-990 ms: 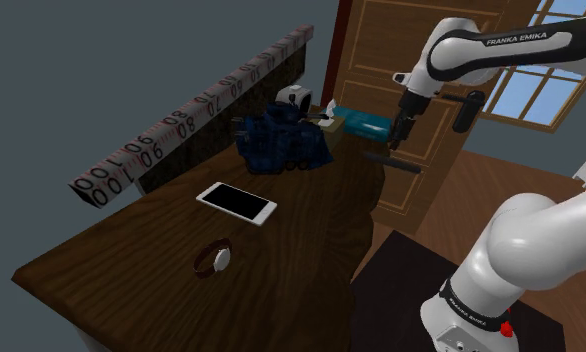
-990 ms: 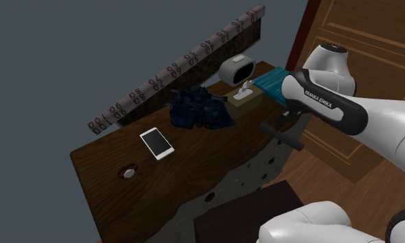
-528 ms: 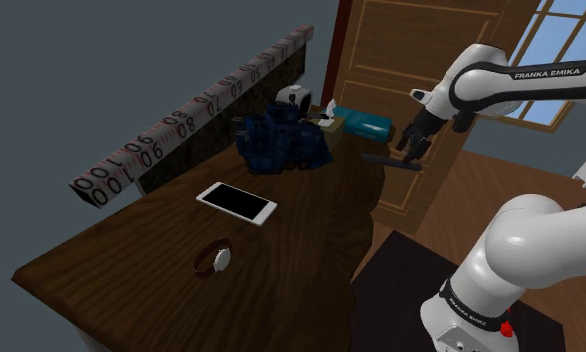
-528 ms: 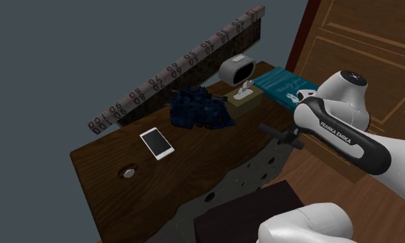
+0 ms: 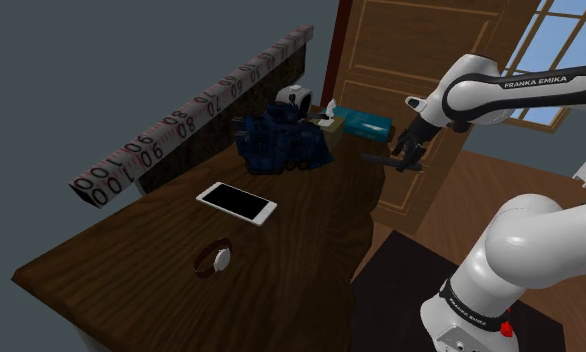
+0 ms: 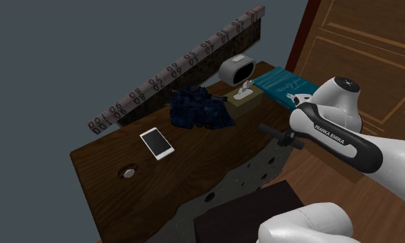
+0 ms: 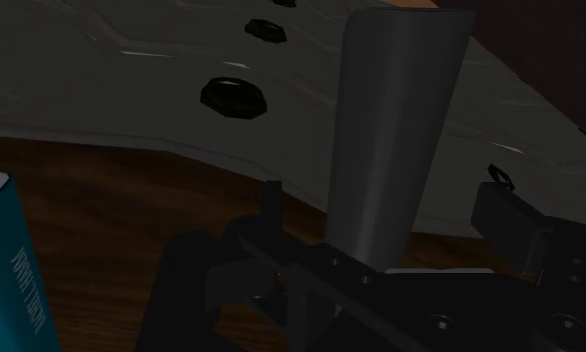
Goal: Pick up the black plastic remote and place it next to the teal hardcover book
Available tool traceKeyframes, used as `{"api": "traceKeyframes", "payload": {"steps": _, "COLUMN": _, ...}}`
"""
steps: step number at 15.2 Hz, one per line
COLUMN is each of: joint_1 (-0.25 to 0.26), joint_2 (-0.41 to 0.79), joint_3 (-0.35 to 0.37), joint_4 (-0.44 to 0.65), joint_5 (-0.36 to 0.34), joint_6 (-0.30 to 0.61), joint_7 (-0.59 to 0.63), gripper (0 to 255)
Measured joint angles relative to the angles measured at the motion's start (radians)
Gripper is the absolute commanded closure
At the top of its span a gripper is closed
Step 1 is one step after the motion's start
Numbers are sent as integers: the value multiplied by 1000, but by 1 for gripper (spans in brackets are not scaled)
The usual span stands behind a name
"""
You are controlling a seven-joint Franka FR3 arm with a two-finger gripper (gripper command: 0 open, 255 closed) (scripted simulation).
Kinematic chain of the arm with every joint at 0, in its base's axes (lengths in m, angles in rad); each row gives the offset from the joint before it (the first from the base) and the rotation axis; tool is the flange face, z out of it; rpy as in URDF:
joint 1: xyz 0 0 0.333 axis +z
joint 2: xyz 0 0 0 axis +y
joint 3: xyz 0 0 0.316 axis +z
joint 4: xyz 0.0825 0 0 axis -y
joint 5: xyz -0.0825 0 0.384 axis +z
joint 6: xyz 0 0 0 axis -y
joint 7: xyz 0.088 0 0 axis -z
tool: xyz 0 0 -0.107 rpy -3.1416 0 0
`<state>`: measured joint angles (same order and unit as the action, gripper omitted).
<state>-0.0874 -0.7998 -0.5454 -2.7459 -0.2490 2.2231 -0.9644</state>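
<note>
The black remote (image 5: 381, 158) (image 6: 271, 131) lies at the table's (image 5: 281, 260) edge, jutting out past it, a short way in front of the teal book (image 5: 366, 124) (image 6: 284, 84). My gripper (image 5: 409, 158) (image 6: 291, 138) is down at the remote's outer end. In the wrist view the remote (image 7: 396, 130) runs away from the gripper (image 7: 386, 215), whose fingers stand open on either side of it with small gaps showing. A corner of the book (image 7: 11, 270) lies beside the gripper.
A dark blue cloth heap (image 5: 281, 145), a tissue box (image 5: 331, 120) and a white clock (image 5: 296, 97) crowd the table's far end beside the book. A phone (image 5: 237, 202) and a wristwatch (image 5: 213, 258) lie nearer. A numbered bar (image 5: 191, 105) lines the back; a wooden door (image 5: 401, 60) stands behind.
My hand has come down from above the remote, swung round and now sits at the remote's outer end. The remote has not moved.
</note>
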Motion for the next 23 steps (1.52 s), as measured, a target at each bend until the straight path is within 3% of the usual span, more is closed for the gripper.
{"api": "traceKeyframes", "payload": {"steps": 2, "joint_1": 0, "joint_2": 0, "joint_3": 0, "joint_4": -1, "joint_5": 0, "joint_6": 1, "joint_7": 0, "gripper": 0}}
{"api": "traceKeyframes", "payload": {"steps": 3, "joint_1": 0, "joint_2": 0, "joint_3": 0, "joint_4": -1, "joint_5": 0, "joint_6": 1, "joint_7": 0, "gripper": 255}}
{"api": "traceKeyframes", "payload": {"steps": 13, "joint_1": 0, "joint_2": -4, "joint_3": 2, "joint_4": 3, "joint_5": 3, "joint_6": -4, "joint_7": -1, "gripper": 255}}
{"api": "traceKeyframes", "payload": {"steps": 23, "joint_1": 7, "joint_2": -36, "joint_3": 44, "joint_4": 97, "joint_5": 27, "joint_6": -132, "joint_7": 14, "gripper": 255}}
